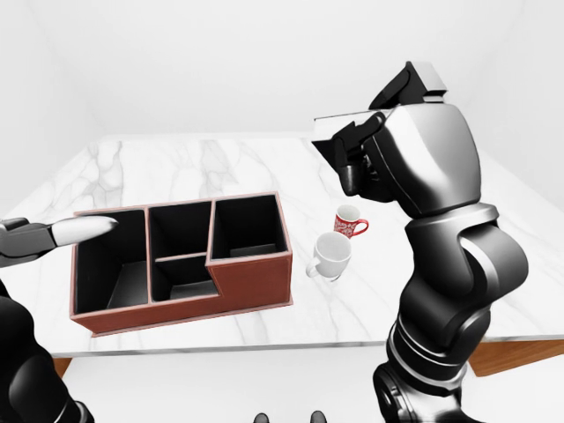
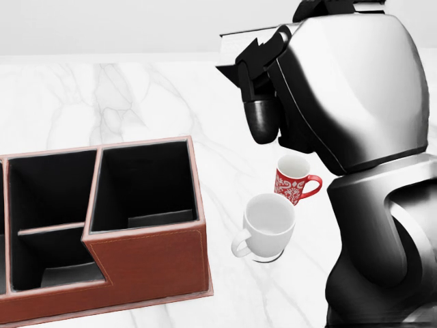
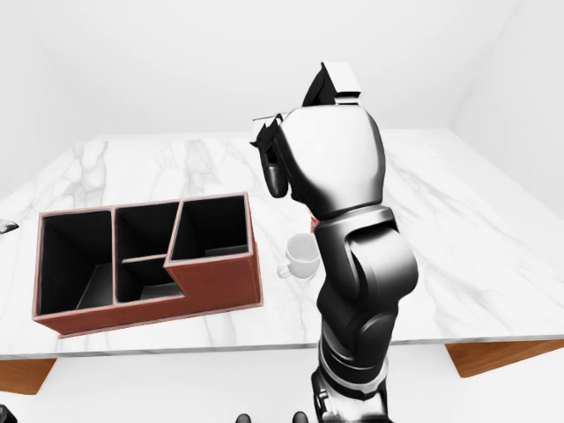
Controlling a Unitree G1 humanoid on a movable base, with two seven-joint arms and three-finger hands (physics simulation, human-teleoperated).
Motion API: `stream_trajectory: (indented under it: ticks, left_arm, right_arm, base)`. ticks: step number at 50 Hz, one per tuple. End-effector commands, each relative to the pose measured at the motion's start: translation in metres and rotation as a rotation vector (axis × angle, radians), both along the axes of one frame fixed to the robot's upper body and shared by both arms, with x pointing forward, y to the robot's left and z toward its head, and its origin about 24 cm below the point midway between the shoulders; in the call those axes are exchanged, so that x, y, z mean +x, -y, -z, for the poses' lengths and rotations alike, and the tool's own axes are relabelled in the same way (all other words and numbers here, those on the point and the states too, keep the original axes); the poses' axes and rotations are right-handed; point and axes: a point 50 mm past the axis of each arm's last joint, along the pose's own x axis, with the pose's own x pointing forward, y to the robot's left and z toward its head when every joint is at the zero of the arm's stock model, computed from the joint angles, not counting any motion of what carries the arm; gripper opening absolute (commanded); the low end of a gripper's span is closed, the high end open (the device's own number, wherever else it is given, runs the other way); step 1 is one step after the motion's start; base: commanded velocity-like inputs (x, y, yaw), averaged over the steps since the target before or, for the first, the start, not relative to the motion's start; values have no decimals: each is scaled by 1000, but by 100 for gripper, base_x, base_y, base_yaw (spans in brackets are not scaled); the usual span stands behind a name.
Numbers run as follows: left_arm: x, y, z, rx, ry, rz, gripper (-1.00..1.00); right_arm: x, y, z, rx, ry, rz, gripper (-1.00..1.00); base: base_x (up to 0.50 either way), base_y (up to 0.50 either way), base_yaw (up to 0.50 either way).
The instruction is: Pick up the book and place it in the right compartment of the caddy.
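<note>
Right hand (image 1: 352, 145) was raised high above the surface, its dark fingers (image 2: 263, 119) curled round the book (image 1: 339, 118), pinching it near one edge. The book lay roughly flat in the grip, a thin pale slab, held in the air up and to the right of the caddy (image 1: 181, 260), well apart from it. Right arm filled the right side of the head view.

Below the hand, a red patterned mug (image 2: 295, 179) and a white mug (image 2: 268, 225) stood upright on the white marble surface (image 1: 220, 163), just beside each other, to the right of the caddy. Caddy was brown leather-look with black inside; the right compartment (image 2: 143, 184) was its tallest, open at the top.

Left hand (image 1: 62, 233) showed at the left edge of the left-eye view, near the caddy's left end, one pale finger extended; whether its grip was spread or closed could not be told.
</note>
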Motion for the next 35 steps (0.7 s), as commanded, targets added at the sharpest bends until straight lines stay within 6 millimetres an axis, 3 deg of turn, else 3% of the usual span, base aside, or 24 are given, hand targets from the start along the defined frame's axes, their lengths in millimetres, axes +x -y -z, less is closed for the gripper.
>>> stream_trajectory:
  ticks: [1, 14, 35]
  left_arm:
    - [3, 0, 3, 0, -19, -2, 100]
    - [6, -1, 5, -1, -36, -7, 100]
    - [5, -3, 5, -5, -34, -10, 100]
  right_arm:
    - [32, -25, 1, -52, -108, -97, -100]
    - [62, -65, -9, -85, -219, -296, -100]
    - [74, -95, -22, -75, -292, -481, -100]
  base:
    - [0, 0, 0]
    - [0, 0, 0]
    - [0, 0, 0]
